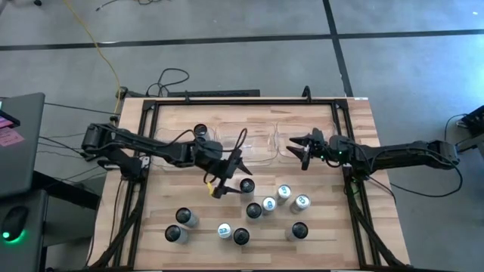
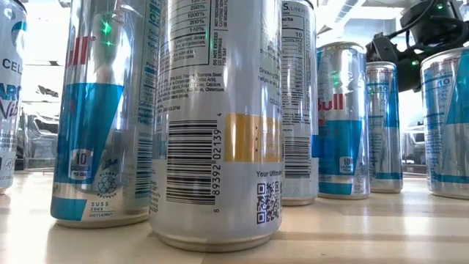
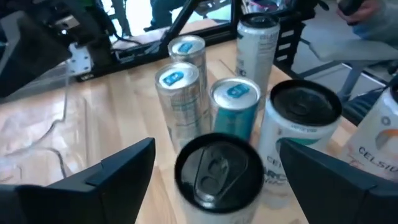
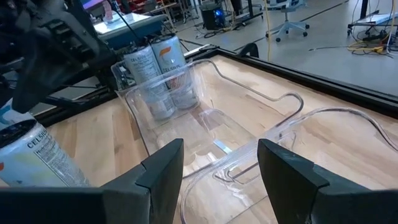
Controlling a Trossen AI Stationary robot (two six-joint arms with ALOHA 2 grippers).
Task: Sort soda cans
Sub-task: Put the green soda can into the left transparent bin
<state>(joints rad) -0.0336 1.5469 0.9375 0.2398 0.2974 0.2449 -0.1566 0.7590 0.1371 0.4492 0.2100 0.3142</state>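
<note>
Soda cans (image 1: 253, 211) stand clustered on the pale wood counter (image 1: 355, 227); legible labels read "CELSIUS" and "Bull". Left gripper (image 3: 214, 171) fingers spread around a black-topped can (image 3: 219, 173); right gripper (image 4: 219, 163) fingers apart above clear bins (image 4: 205, 124), concrete floor (image 1: 227, 45) beyond.

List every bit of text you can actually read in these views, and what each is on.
"89392 02139", under the barcode on the nearest can, low view.
"CELSIUS" on a white can, left wrist view.
"CELSI…", cut off, on a can, right wrist view.
"…ull", partly hidden, on a blue-and-silver can.
Nutrition panels and small print: too small to read.
</note>
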